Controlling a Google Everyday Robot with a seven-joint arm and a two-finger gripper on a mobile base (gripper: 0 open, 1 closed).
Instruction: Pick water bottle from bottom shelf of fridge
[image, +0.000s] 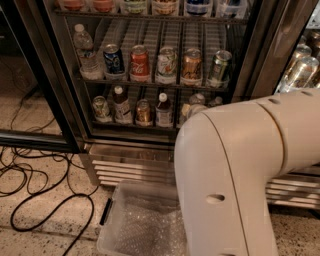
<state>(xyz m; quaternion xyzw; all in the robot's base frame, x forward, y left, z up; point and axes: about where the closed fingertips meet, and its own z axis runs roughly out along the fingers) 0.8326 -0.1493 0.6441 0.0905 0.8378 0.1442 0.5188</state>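
Four containers stand in the left lanes of the bottom shelf of the fridge: a can, a dark bottle, a second can and a second dark bottle. The water bottle stands upright to their right on the same shelf, its lower part hidden behind the white arm. The arm fills the near right of the view. The gripper is out of sight, so its position and its state cannot be told. On the shelf above, five cans stand in a row, with a larger clear bottle at the left end. A clear plastic bin sits on the floor in front of the base grille; black cables lie to its left.
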